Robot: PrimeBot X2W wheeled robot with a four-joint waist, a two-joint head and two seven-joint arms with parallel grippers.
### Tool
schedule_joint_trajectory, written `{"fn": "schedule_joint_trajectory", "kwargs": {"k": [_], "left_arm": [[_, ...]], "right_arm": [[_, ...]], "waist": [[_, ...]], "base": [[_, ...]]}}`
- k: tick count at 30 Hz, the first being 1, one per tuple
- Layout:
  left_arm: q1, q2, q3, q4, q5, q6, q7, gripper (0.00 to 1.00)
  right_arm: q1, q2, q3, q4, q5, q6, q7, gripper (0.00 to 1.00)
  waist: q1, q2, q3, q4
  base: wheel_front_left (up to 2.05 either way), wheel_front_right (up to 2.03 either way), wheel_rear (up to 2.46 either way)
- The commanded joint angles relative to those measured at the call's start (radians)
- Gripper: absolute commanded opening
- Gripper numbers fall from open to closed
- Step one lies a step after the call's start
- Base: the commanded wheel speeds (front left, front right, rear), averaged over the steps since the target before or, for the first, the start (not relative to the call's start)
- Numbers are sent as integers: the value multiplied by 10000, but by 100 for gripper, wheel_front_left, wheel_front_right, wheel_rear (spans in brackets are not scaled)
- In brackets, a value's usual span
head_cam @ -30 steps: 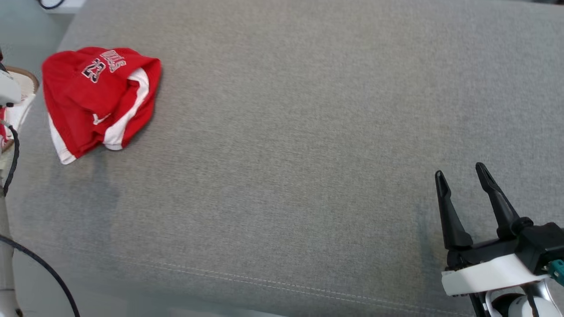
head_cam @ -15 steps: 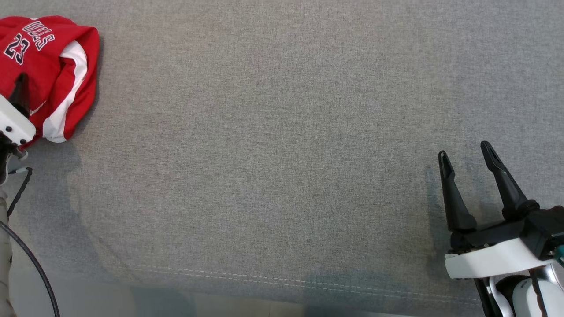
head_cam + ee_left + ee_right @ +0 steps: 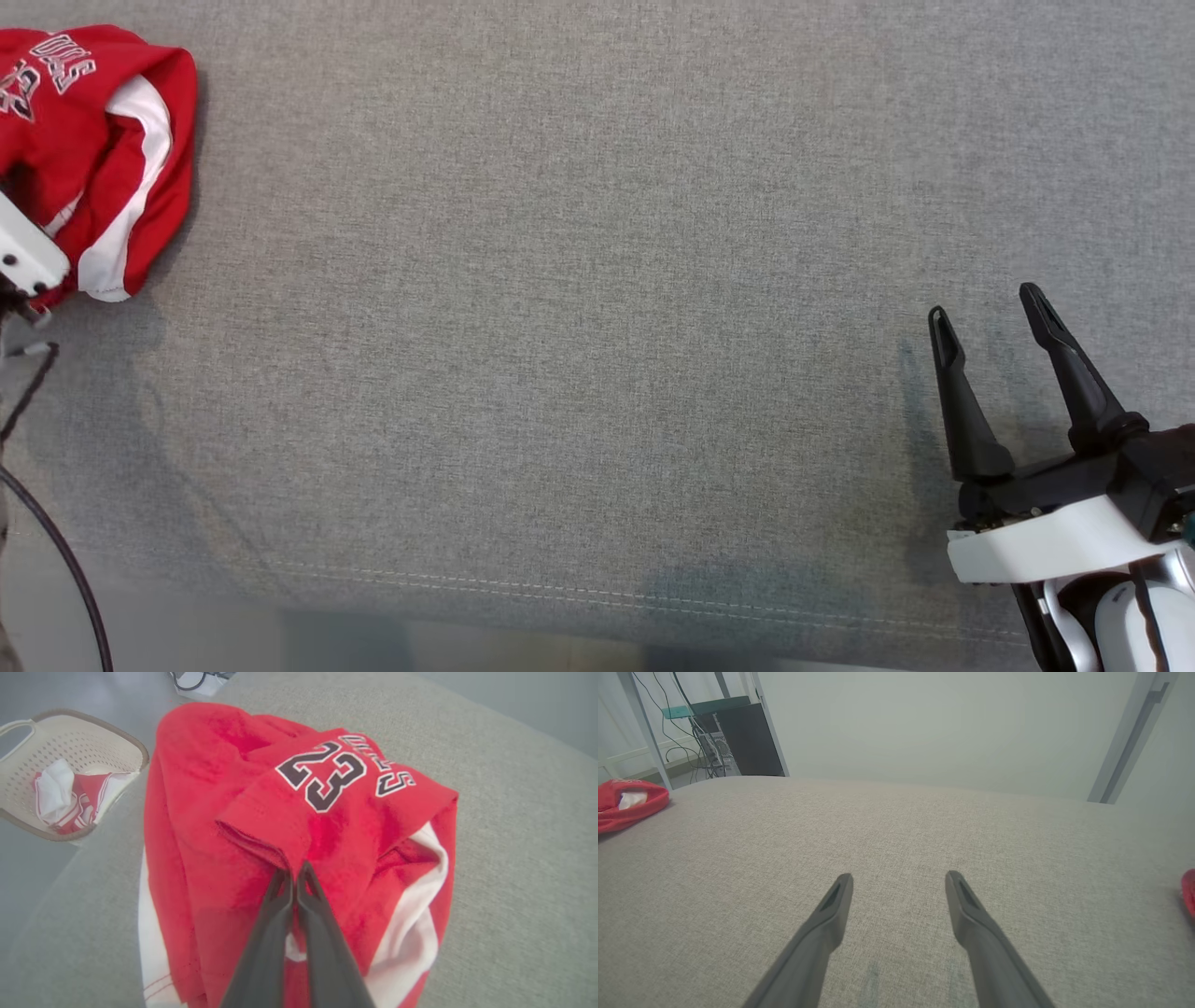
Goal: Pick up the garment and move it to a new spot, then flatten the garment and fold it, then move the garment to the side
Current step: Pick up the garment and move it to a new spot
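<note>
The garment [image 3: 93,140] is a red jersey with white side stripes and a "23" print, bunched at the far left of the grey cushion. In the left wrist view my left gripper [image 3: 294,870] is shut on a raised fold of the garment [image 3: 210,812], just below the number. Its white housing [image 3: 23,257] shows at the left edge of the head view, over the cloth. My right gripper [image 3: 985,308] stands open at the lower right, far from the garment, with nothing between its fingers [image 3: 899,878]. The garment [image 3: 626,805] also lies at the far left of the right wrist view.
The grey cushion [image 3: 597,280] has a stitched front seam [image 3: 597,588] near its edge. A cream laundry basket [image 3: 135,746] holding red and white clothes stands beyond the cushion's left corner. A dark cabinet [image 3: 742,742] with cables is behind, and a red object [image 3: 1189,896] sits at the right edge.
The camera shifted at first, sliding the garment toward the picture's upper left. My left gripper came onto the garment and shut on a fold, bunching it. The right gripper barely moved.
</note>
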Motion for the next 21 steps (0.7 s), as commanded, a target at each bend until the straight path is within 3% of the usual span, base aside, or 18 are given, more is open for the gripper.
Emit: {"fn": "schedule_joint_trajectory", "kwargs": {"k": [1,8,14,21], "left_arm": [[-400,847,67,-474,126,-59,-355,0],[-918,1152,-423,-1778,814,124,-2064,0],[-715,1042,-654,-3158,1074,304,-2807,0],[1090,-98,-1266,-6498,1211,797,-2809,0]], "right_arm": [[-138,-22,137,-324,-59,0,30,100],[-29,75,93,-192,18,0,-75,100],[40,201,101,45,108,0,-230,100],[142,359,221,383,270,0,-473,100]], "waist": [[0,0,-63,2],[0,0,-609,17],[0,0,-1177,-82],[0,0,-1763,-471]], "base": [[0,0,0],[0,0,0],[0,0,0],[0,0,0]]}}
